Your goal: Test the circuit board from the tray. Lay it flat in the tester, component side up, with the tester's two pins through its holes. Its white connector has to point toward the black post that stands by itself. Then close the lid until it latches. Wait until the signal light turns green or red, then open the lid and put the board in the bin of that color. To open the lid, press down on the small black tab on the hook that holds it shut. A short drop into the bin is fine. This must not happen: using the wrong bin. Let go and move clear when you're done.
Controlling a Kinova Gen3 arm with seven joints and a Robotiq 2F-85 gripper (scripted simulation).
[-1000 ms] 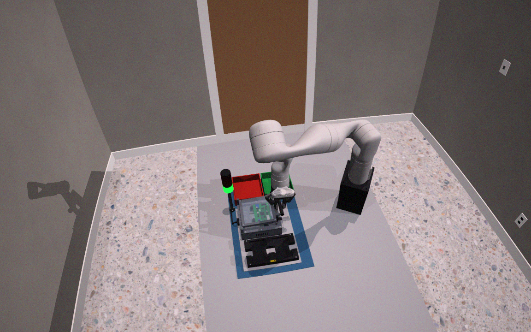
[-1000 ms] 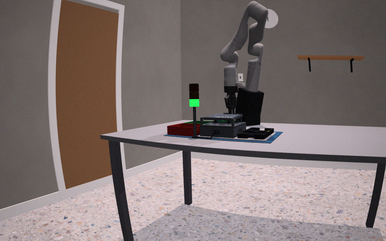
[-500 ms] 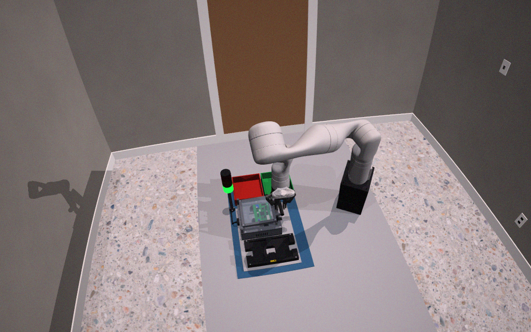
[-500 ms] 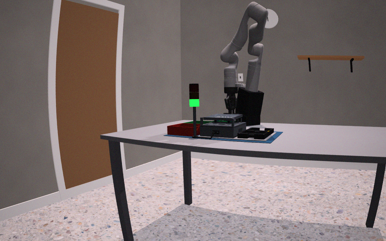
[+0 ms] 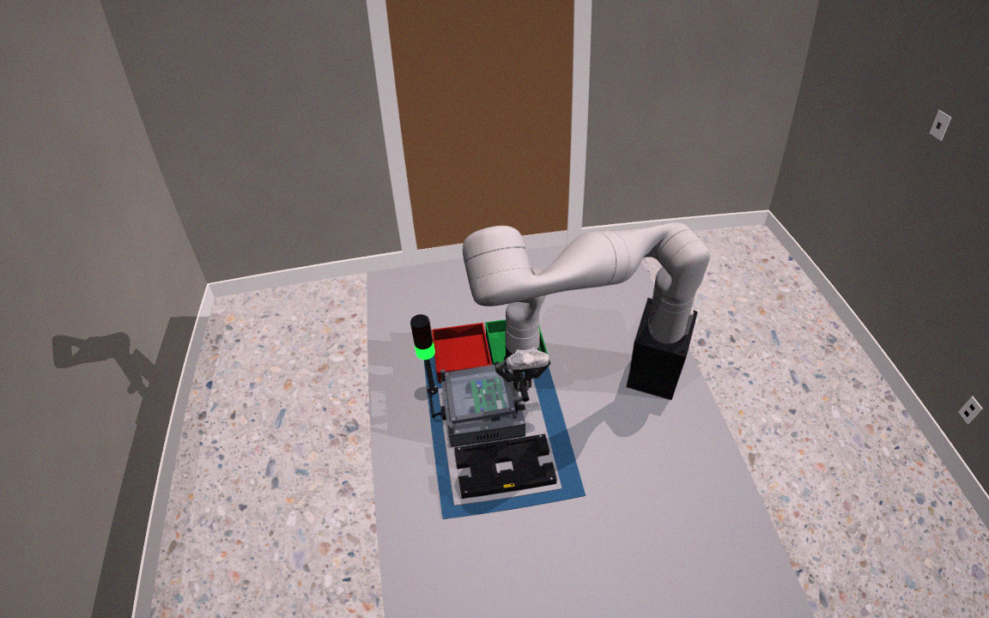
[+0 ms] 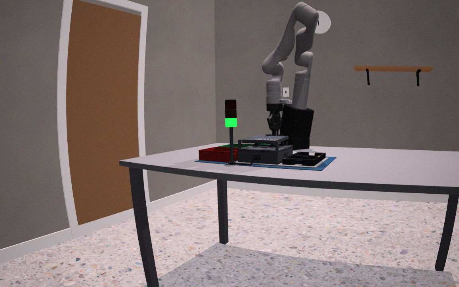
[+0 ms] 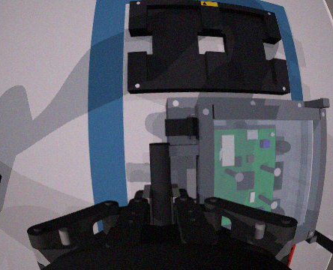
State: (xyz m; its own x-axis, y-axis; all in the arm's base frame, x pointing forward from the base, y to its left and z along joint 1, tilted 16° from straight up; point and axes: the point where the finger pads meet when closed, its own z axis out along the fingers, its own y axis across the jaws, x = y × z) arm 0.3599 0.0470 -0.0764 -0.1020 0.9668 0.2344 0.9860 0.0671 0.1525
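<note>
The green circuit board (image 5: 488, 393) (image 7: 245, 165) lies flat in the grey tester (image 5: 482, 433) (image 6: 259, 154) (image 7: 181, 109), under the shut clear lid (image 7: 305, 169). Its white connector (image 7: 227, 150) shows through the lid. The signal light (image 5: 424, 352) (image 6: 230, 122) glows green. My gripper (image 5: 521, 396) (image 6: 273, 132) (image 7: 161, 194) points straight down beside the tester, on its latch side. Its fingers stand close together with a black bar between them. In the wrist view the fingertips end just short of the black latch hook (image 7: 179, 126) on the tester's edge.
The empty black tray (image 5: 501, 464) (image 6: 304, 158) (image 7: 174, 37) lies in front of the tester on the blue mat (image 5: 567, 461) (image 7: 106, 150). The red bin (image 5: 461, 347) (image 6: 216, 153) and green bin (image 5: 494, 334) stand behind the tester. The arm's black base (image 5: 659, 368) (image 6: 297, 128) stands to the right.
</note>
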